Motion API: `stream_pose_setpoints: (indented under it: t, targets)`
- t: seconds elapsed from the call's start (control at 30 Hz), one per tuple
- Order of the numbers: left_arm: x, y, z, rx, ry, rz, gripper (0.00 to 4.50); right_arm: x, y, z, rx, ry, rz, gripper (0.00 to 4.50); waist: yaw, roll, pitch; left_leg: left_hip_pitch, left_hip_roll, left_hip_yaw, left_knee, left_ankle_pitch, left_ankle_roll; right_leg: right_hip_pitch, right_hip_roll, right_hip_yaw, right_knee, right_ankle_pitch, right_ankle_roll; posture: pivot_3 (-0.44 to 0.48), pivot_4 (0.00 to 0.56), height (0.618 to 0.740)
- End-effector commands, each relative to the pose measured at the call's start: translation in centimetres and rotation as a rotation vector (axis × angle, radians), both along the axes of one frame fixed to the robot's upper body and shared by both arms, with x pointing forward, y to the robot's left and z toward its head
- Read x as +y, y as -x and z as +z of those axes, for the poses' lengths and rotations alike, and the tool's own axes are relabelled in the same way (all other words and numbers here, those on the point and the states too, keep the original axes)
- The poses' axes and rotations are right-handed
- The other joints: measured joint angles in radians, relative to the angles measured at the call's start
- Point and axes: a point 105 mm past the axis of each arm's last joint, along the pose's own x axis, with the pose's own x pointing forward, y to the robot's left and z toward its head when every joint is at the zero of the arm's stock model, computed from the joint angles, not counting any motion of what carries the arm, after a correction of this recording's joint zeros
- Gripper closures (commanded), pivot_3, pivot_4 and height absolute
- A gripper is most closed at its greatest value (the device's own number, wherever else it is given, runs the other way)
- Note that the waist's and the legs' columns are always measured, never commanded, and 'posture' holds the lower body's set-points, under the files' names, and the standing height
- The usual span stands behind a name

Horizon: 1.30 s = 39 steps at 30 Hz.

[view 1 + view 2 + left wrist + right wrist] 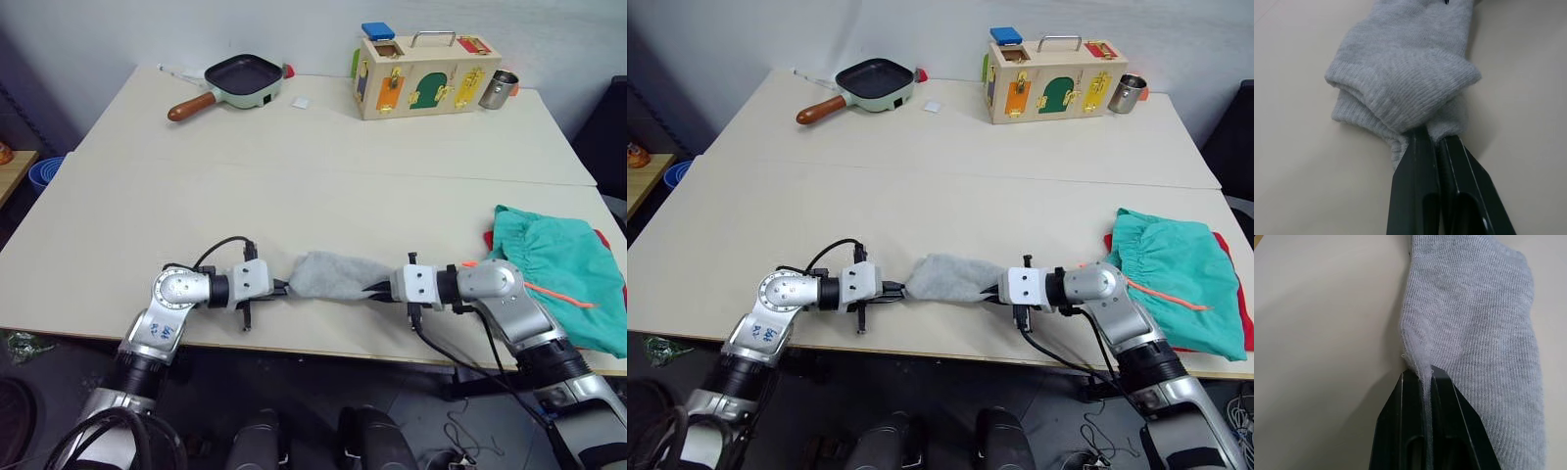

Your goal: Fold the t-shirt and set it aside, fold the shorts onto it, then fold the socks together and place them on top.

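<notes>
Pinching the socks with both my left gripper and right gripper, left of the shorts stacked on the t-shirt (socks placement left).

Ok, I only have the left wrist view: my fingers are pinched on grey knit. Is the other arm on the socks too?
Observer: Yes. The right gripper is shut on the opposite end of the socks, which stretch between it and the left gripper.
Operator: Where's the folded pile?
Observer: On the robot's right, at the table's edge: the shorts lie over the t-shirt, whose red shows at the edges.
Operator: Anything at the far side?
Observer: A frying pan and a wooden latch box along the far edge.
</notes>
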Motion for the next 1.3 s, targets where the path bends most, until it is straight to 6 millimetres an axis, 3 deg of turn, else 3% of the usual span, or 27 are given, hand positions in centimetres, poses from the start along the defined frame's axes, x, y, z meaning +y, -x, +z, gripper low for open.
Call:
stream_pose_setpoints:
  t: [0.03, 0.23, 0.27, 0.4, 0.53, 0.57, 0.73, 0.77, 0.87, 1.03, 1.07, 1.17, 1.3]
  targets:
    - [0.5, 0.4, 0.2, -0.014, -0.029, 0.052, 4.47, -0.8, -0.3, 0.6, -0.007, -0.008, 0.041, 4.49, 0.001, 0.0, 0.0, 0.0, 0.0, 0.0, 0.0, 0.0, 0.0, 0.0, 0.0, 0.0, 0.0, 0.0, 0.0, 0.0, 0.15, 0.74]
    - [0.9, 1.3, 0.2, 0.015, 0.006, 0.08, 4.47, -1.1, 0.0, 0.8, 0.082, -0.075, 0.072, 4.49, -0.003, 0.0, 0.0, 0.001, 0.001, 0.0, 0.0, 0.0, 0.0, 0.0, 0.0, 0.0, -0.004, 0.0, 0.0, 0.0, 0.15, 0.74]
    - [0.9, 1.1, 0.3, 0.02, 0.023, 0.099, 4.49, -1.1, 0.2, 0.8, 0.116, -0.089, 0.073, 4.25, -0.003, 0.0, 0.0, 0.001, 0.001, 0.0, 0.0, 0.0, 0.0, 0.0, 0.0, 0.0, -0.004, 0.0, 0.0, 0.0, 0.15, 0.74]
    - [0.4, 1.2, 1.1, 0.016, 0.084, 0.1, 3.52, -1.2, 0.5, 1.3, 0.053, -0.107, 0.116, 3.11, -0.003, 0.0, 0.0, 0.001, 0.001, 0.0, 0.0, 0.0, 0.0, 0.0, -0.001, 0.0, -0.004, 0.0, 0.0, 0.0, 0.15, 0.74]
    - [1.1, 2.4, 1.7, 0.052, 0.137, 0.059, 2.23, -2.5, 1.3, 2.5, -0.001, -0.137, 0.132, 1.69, -0.002, 0.0, 0.0, 0.001, 0.0, 0.0, 0.0, 0.0, -0.001, 0.0, -0.001, 0.0, -0.004, 0.0, 0.0, 0.0, 0.15, 0.74]
    - [1.5, 2.7, 1.9, 0.063, 0.15, 0.061, 1.95, -2.9, 1.6, 3.0, 0.016, -0.161, 0.125, 1.68, -0.001, 0.0, 0.0, 0.001, 0.0, 0.0, 0.0, 0.0, -0.001, 0.0, -0.001, 0.0, -0.004, 0.0, 0.0, 0.0, 0.15, 0.74]
    - [3.7, 3.9, 3.6, 0.127, 0.225, 0.053, 1.95, -3.6, 3.5, 6.0, 0.208, -0.328, 0.061, 1.68, -0.001, 0.002, 0.001, 0.001, 0.001, -0.001, 0.0, 0.0, -0.001, 0.0, -0.002, 0.0, -0.005, 0.0, 0.0, 0.0, 0.15, 0.74]
    - [3.9, 4.1, 3.9, 0.143, 0.24, 0.05, 1.93, -3.5, 3.8, 6.4, 0.25, -0.358, 0.051, 1.86, 0.0, 0.002, 0.001, 0.001, 0.001, -0.002, 0.0, -0.001, -0.001, 0.0, -0.002, 0.0, -0.005, 0.0, 0.0, 0.0, 0.15, 0.74]
    - [3.2, 2.9, 6.0, 0.164, 0.376, 0.072, 2.58, -1.7, 2.9, 6.9, 0.275, -0.5, -0.079, 2.63, 0.001, 0.002, 0.001, 0.001, 0.001, -0.003, -0.001, -0.001, -0.001, 0.001, -0.003, 0.0, -0.005, 0.0, -0.001, 0.0, 0.15, 0.74]
    - [-0.3, 0.2, 6.5, 0.188, 0.446, 0.081, 4.22, 1.5, 1.0, 4.9, 0.181, -0.559, -0.286, 4.43, 0.011, 0.002, 0.001, 0.001, -0.001, -0.002, -0.001, -0.001, -0.002, 0.001, -0.002, 0.0, -0.004, 0.0, 0.0, 0.0, 0.15, 0.74]
    - [-1.1, -0.1, 6.3, 0.205, 0.462, 0.075, 4.49, 2.2, 0.7, 4.3, 0.167, -0.559, -0.323, 4.5, 0.011, 0.002, 0.001, 0.0, -0.001, -0.002, -0.001, -0.001, -0.002, 0.0, -0.002, 0.0, -0.004, 0.0, 0.0, 0.0, 0.15, 0.74]
    - [-3.4, -0.8, 4.9, 0.257, 0.475, 0.079, 4.49, 4.0, 0.5, 2.4, 0.154, -0.532, -0.375, 4.5, 0.009, 0.002, 0.001, -0.001, -0.001, 0.0, -0.001, -0.001, -0.001, 0.0, 0.0, 0.0, -0.003, 0.001, 0.001, 0.0, 0.15, 0.74]
    - [-5.8, -1.0, 2.4, 0.301, 0.435, 0.1, 4.49, 4.4, -0.2, 1.0, 0.108, -0.53, -0.475, 4.5, 0.008, 0.002, 0.001, -0.001, 0.0, 0.0, -0.002, -0.001, -0.001, 0.0, 0.001, 0.0, -0.003, 0.001, 0.001, 0.0, 0.15, 0.74]
